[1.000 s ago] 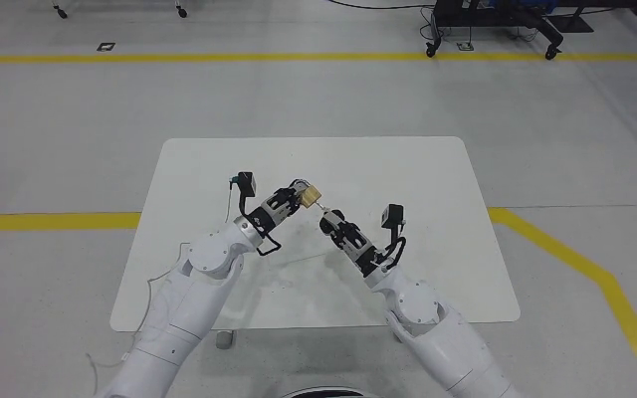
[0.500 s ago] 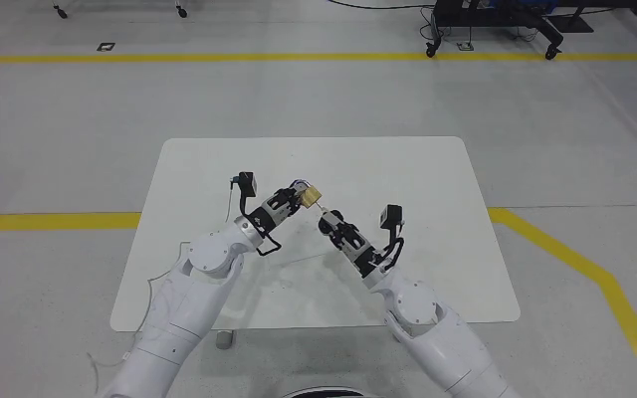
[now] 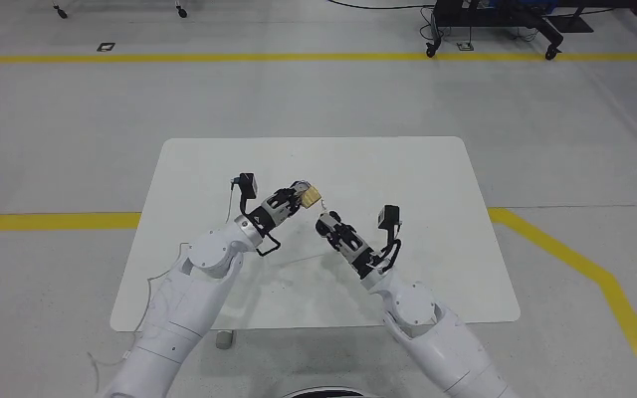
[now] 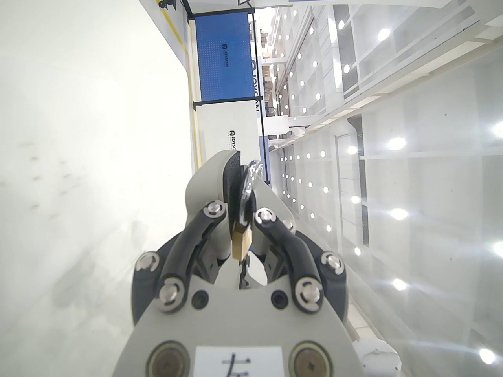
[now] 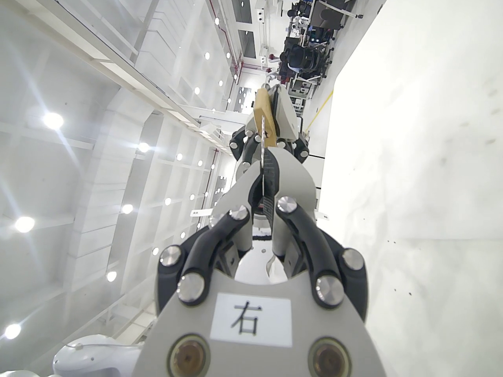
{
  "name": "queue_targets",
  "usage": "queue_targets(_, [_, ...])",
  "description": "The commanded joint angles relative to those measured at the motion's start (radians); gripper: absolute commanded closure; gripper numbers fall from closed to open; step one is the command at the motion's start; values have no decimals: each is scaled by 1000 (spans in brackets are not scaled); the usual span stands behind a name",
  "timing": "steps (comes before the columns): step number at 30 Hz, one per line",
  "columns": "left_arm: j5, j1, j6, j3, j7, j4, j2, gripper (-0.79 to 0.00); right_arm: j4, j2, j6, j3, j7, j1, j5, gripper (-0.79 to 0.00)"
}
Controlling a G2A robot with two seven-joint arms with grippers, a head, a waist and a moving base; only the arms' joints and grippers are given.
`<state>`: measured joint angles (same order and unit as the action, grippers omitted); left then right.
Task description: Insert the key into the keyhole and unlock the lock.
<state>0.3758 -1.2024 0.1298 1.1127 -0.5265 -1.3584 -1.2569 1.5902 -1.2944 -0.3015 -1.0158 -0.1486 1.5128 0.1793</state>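
Left claw pinching small brass lock, rigid, probably slick. Right claw clamped on thin, stiff key, best gripped at bow.

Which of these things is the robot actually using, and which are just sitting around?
In use: lock, in the left gripper; key, in the right gripper.
Just sitting around: table beneath the arms; yellow floor tape; wheeled cart on the floor beyond.

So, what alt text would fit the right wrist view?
The right gripper pinches a thin key, its tip at a brass lock held by the left gripper just beyond. A white table lies alongside.
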Motion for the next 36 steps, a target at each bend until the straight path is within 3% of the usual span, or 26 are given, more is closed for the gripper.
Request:
queue_targets(1, [7,1,-6,4,-6,2,0,0,-1,3,1,-4,-36,3,0,0])
queue_targets(7, [111,4,-85,32,-90,11,3,0,13,19,-22,-61,-153,38,46,0])
queue_targets(12, [176,39,-286,23,-187,51,4,0,13,23,-16,-63,-229,50,85,0])
queue_targets(17, [162,47,-287,15,-181,58,3,0,4,21,-5,-50,-260,40,114,0])
queue_targets(36, [136,45,-261,10,-190,53,5,0,-26,12,26,-43,-201,11,105,0])
